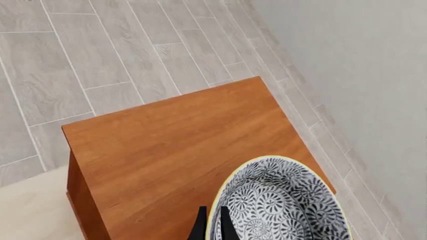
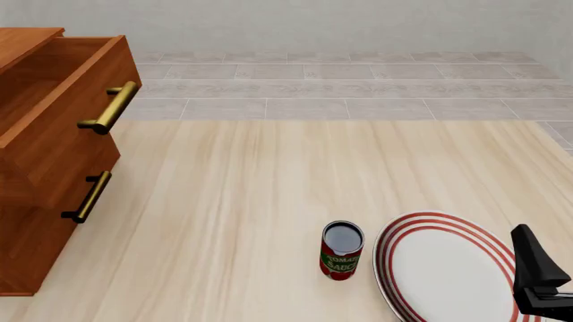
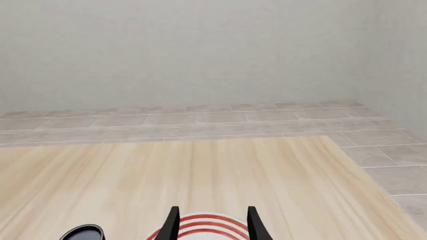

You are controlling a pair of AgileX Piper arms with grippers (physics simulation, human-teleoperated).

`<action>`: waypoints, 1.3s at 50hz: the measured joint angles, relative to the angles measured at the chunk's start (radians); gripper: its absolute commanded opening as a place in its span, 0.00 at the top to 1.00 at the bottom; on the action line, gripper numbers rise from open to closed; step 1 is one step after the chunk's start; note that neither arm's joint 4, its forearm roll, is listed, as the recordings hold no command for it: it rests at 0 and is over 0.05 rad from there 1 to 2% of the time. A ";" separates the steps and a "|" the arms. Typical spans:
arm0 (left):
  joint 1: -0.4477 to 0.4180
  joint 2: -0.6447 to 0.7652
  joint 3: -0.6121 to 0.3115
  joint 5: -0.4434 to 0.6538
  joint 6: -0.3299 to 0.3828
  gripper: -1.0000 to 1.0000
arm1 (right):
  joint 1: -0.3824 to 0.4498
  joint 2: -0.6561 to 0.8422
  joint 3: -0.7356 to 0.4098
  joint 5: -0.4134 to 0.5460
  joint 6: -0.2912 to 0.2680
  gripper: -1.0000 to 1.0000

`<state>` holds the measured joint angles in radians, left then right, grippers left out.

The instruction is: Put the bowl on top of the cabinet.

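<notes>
Left wrist view shows the left pincer [image 1: 212, 225] pinching the rim of the bowl [image 1: 283, 200], which is at the lower right of the frame over the cabinet [image 1: 173, 150] top. Right pincer [image 3: 212, 222] is spread above the plate [image 2: 447, 268], beside the can [image 2: 341, 250] on the tabletop [image 2: 268, 201].
</notes>
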<state>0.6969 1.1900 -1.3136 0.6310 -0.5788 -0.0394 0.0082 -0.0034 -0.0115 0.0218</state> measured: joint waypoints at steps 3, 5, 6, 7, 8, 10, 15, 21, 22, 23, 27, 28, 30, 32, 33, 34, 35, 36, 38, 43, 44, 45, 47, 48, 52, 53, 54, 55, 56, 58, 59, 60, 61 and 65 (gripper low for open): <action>0.000 -0.001 0.002 -0.003 -0.001 1.00 | 0.000 0.000 0.000 0.000 0.000 0.00; 0.000 -0.002 0.004 -0.005 -0.002 1.00 | 0.000 0.000 0.000 0.000 -0.001 0.00; 0.000 -0.002 0.004 -0.006 -0.002 1.00 | 0.000 -0.001 0.000 0.000 -0.001 0.00; 0.000 -0.002 0.005 -0.007 -0.003 1.00 | 0.000 -0.001 0.000 0.001 -0.001 0.00; -0.001 -0.002 0.005 -0.007 -0.003 1.00 | 0.000 -0.001 0.000 0.001 -0.001 0.00; -0.001 -0.002 0.005 -0.008 -0.004 1.00 | 0.000 -0.001 0.000 0.001 -0.001 0.00; -0.002 -0.003 0.006 -0.009 -0.006 1.00 | 0.000 -0.001 0.000 0.001 -0.001 0.00; -0.001 -0.004 0.008 -0.010 -0.008 1.00 | 0.000 -0.001 0.000 0.001 -0.002 0.00; -0.001 -0.004 0.008 -0.010 -0.009 1.00 | 0.000 -0.001 0.000 0.001 -0.002 0.00; -0.001 -0.004 0.008 -0.010 -0.009 1.00 | 0.000 -0.001 0.000 0.001 -0.002 0.00; -0.001 -0.005 0.010 -0.012 -0.014 1.00 | 0.001 -0.001 0.000 0.001 -0.002 0.00; -0.001 -0.005 0.010 -0.012 -0.015 1.00 | 0.001 -0.001 0.000 0.001 -0.002 0.00; -0.003 -0.006 0.011 -0.013 -0.017 1.00 | 0.001 0.000 0.000 0.000 -0.002 0.00; -0.004 -0.005 0.011 -0.014 -0.017 1.00 | 0.001 0.000 0.000 0.000 -0.003 0.00; -0.004 -0.005 0.011 -0.014 -0.017 1.00 | 0.001 0.000 0.000 0.000 -0.003 0.00; -0.005 -0.005 0.011 -0.015 -0.017 1.00 | 0.001 0.000 0.000 0.000 -0.003 0.00; -0.005 -0.005 0.011 -0.015 -0.017 1.00 | 0.002 0.000 0.000 0.000 -0.003 0.00; -0.006 -0.005 0.011 -0.015 -0.017 1.00 | 0.002 0.000 0.000 0.000 -0.004 0.00; -0.009 -0.005 0.011 -0.016 -0.016 1.00 | 0.002 0.000 -0.001 0.000 -0.004 0.00; -0.011 -0.007 0.015 -0.021 -0.018 1.00 | 0.003 0.001 0.000 -0.001 -0.005 0.00; -0.011 -0.007 0.015 -0.022 -0.018 1.00 | 0.003 0.001 0.000 -0.001 -0.005 0.00; -0.011 -0.007 0.016 -0.022 -0.018 1.00 | 0.003 0.001 0.000 -0.001 -0.005 0.00; -0.011 -0.008 0.017 -0.023 -0.018 1.00 | 0.003 0.001 0.000 -0.001 -0.005 0.00; -0.011 -0.008 0.017 -0.024 -0.017 1.00 | 0.003 0.001 0.000 -0.001 -0.005 0.00; -0.012 -0.009 0.015 -0.024 -0.013 0.00 | 0.003 0.002 0.000 -0.001 -0.005 0.00; -0.012 -0.010 0.014 -0.024 -0.012 0.00 | 0.003 0.002 0.000 -0.002 -0.005 0.00; -0.012 -0.011 0.013 -0.024 -0.010 0.00 | 0.003 0.002 0.000 -0.002 -0.005 0.00; -0.013 -0.012 0.012 -0.025 -0.009 0.00 | 0.003 0.002 0.000 -0.002 -0.005 0.00; -0.013 -0.012 0.011 -0.025 -0.008 0.00 | 0.004 0.002 0.000 -0.002 -0.005 0.00; -0.013 -0.014 0.009 -0.026 -0.005 0.00 | 0.004 0.002 0.000 -0.002 -0.005 0.00; -0.013 -0.015 0.009 -0.026 -0.005 0.00 | 0.004 0.002 0.000 -0.002 -0.005 0.00; -0.013 -0.016 0.009 -0.027 -0.004 0.00 | 0.004 0.002 0.000 -0.002 -0.005 0.00; -0.013 -0.016 0.009 -0.028 -0.003 0.00 | 0.004 0.002 0.000 -0.002 -0.005 0.00; -0.015 -0.020 0.008 -0.030 -0.001 0.00 | 0.004 0.002 0.000 -0.002 -0.005 0.00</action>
<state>0.6824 1.1701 -1.3060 0.6011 -0.5794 -0.0358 0.0097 -0.0031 -0.0131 0.0172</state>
